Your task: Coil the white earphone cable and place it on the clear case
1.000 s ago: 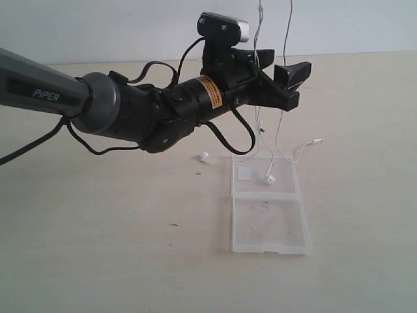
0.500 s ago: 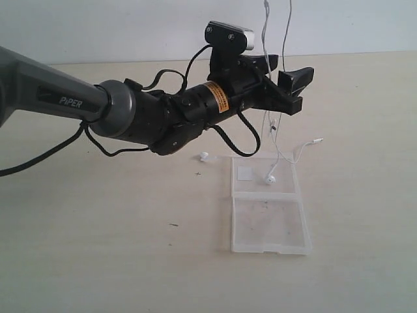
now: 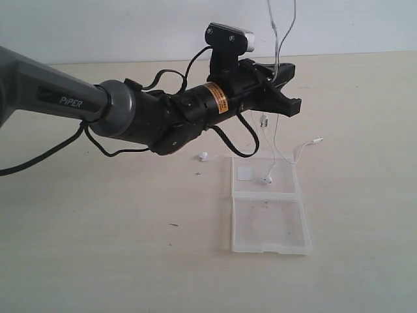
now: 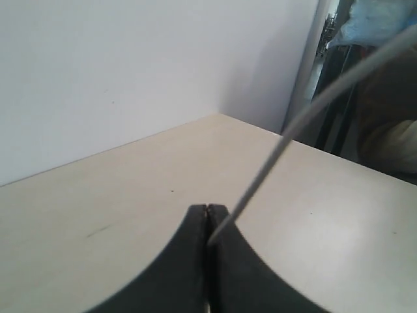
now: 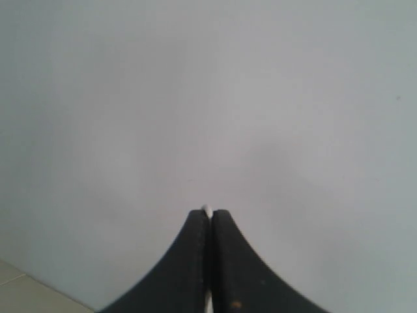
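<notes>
The white earphone cable (image 3: 263, 120) hangs in two strands from above the exterior view's top edge. My left gripper (image 3: 287, 81) reaches across the middle and is shut on it above the table; in the left wrist view the cable (image 4: 287, 134) comes out from between the shut jaws (image 4: 208, 207). One earbud (image 3: 268, 177) rests on the clear case (image 3: 267, 225), which lies open and flat. The other earbud (image 3: 204, 156) lies on the table left of the case. The plug (image 3: 318, 139) lies to the right. My right gripper (image 5: 210, 211), outside the exterior view, is shut with a white bit of cable at its tips.
The case has a small white sticker (image 3: 245, 172) in its far half. The beige table (image 3: 98, 248) ends at a pale wall (image 3: 130, 26) behind. The left arm's black wiring loops hang under its wrist (image 3: 228, 140).
My left gripper's jaws, open around the hanging cable in the earlier frames, have closed on it. The lower cable and the earbud on the case shifted slightly.
</notes>
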### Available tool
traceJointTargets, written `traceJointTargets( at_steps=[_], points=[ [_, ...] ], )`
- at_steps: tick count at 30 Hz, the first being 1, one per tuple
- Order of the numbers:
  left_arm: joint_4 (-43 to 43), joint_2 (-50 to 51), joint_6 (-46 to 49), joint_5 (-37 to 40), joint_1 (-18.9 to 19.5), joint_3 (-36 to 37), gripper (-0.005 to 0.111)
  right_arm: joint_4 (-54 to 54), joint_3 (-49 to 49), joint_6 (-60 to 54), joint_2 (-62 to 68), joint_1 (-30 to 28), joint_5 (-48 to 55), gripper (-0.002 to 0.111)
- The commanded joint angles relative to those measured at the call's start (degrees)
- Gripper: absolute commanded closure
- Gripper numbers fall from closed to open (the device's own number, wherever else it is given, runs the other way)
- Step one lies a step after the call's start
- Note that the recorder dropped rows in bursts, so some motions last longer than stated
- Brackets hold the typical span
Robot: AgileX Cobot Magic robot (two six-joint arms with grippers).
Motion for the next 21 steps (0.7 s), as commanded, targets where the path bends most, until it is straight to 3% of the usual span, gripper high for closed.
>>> traceJointTargets(
  at_steps=[1, 12, 21],
  points=[
    [1.0, -0.3, -1.1, 0.0, 1.2, -0.3, 0.107, 3.6, 1.8, -4.0, -4.7, 0.0, 0.5, 0.108],
    [8.0, -4.4, -5.2, 3.7, 2.3, -0.2, 0.107, 35.9, 11.7, -35.5, -12.1, 0.0, -4.9, 0.108],
    [12.1, -9.9, -8.4, 6.8, 4.5, 2.2, 0.107, 47.4, 20.0, -43.7, -11.1, 0.0, -12.7, 0.108]
  ],
)
